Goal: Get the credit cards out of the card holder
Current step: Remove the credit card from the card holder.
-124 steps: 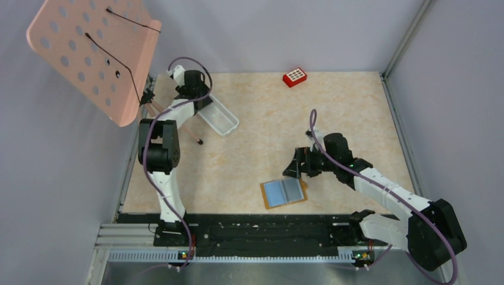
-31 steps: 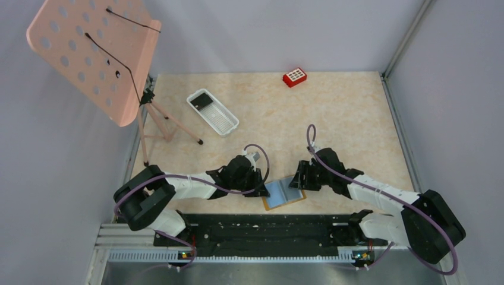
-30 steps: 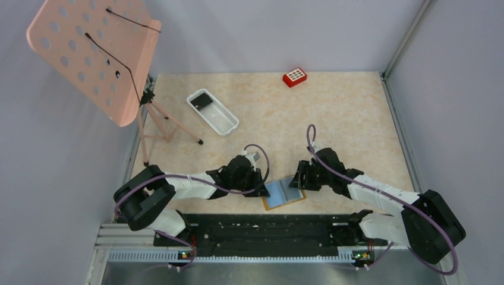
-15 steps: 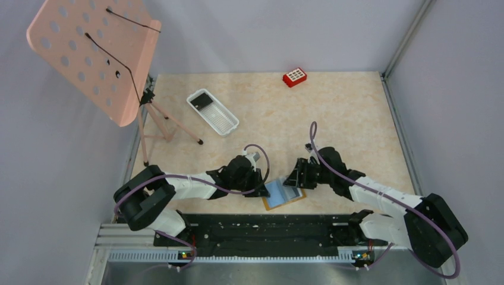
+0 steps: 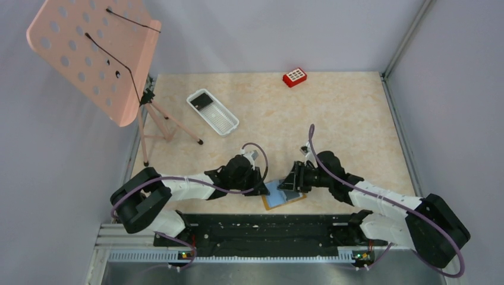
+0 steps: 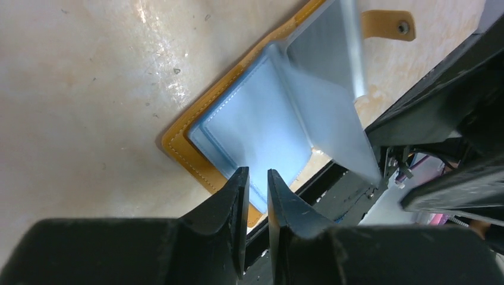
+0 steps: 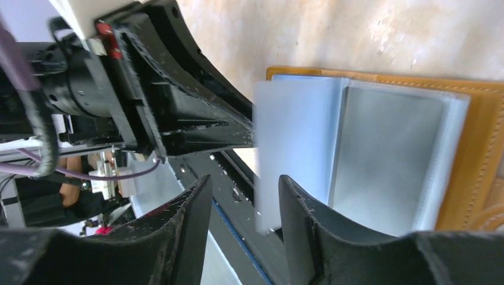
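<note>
The card holder (image 5: 284, 195) lies open near the table's front edge, tan-brown outside (image 6: 178, 151) with light blue pages (image 6: 249, 127). One pale page (image 7: 291, 148) stands lifted, its free edge in the gap of my right gripper (image 7: 245, 184), whose jaws are apart around it. A grey rectangle (image 7: 386, 154) shows under a clear sleeve on the holder's other half. My left gripper (image 6: 255, 173) rests at the lower edge of the blue page with only a narrow, empty slit between its fingers. One dark credit card (image 5: 204, 100) lies in the white tray (image 5: 223, 122).
A pink perforated stand (image 5: 89, 53) on thin legs fills the back left corner. A small red block (image 5: 295, 76) sits at the back. The black base rail (image 5: 261, 228) runs just in front of the holder. Both arms meet over the holder.
My right gripper has moved left over the holder and now has a raised page between its much narrowed jaws. The left gripper has come from the white tray to the holder's left edge.
</note>
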{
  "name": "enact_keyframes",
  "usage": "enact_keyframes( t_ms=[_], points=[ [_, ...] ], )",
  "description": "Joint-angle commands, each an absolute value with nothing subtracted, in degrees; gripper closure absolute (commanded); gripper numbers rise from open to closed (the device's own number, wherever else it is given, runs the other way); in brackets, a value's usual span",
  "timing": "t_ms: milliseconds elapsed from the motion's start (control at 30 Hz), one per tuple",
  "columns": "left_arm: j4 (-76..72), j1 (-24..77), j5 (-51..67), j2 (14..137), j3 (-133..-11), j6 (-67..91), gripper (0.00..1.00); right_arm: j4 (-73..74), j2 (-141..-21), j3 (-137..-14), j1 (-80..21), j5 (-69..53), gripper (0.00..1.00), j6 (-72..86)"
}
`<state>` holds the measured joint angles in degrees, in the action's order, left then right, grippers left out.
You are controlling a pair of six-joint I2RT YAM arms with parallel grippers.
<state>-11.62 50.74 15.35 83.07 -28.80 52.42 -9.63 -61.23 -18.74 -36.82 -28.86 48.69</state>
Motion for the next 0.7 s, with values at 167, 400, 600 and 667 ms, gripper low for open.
enact_keyframes(
  t_ms=[167,400,600,667],
  points=[
    [-7.26,51.06,8.10,72.84,-28.97,55.14,0.74,-18.08,-64.78,-18.37,-42.90,-26.68,0.58,51.28],
    [-4.23,51.06,3.97,66.14,-29.47,55.63,0.72,-20.39,-72.94,-20.26,-46.99,-25.31,0.59,49.90],
    [-6.89,51.06,8.24,69.65,-30.06,54.29,0.73,-7.38,-67.19,-24.03,-47.24,-19.05,0.55,45.06],
    [-9.08,51.13,10.83,72.64,-30.13,53.79,0.73,-1.82,-64.02,-25.66,-47.27,-15.79,0.53,42.51]
  ],
)
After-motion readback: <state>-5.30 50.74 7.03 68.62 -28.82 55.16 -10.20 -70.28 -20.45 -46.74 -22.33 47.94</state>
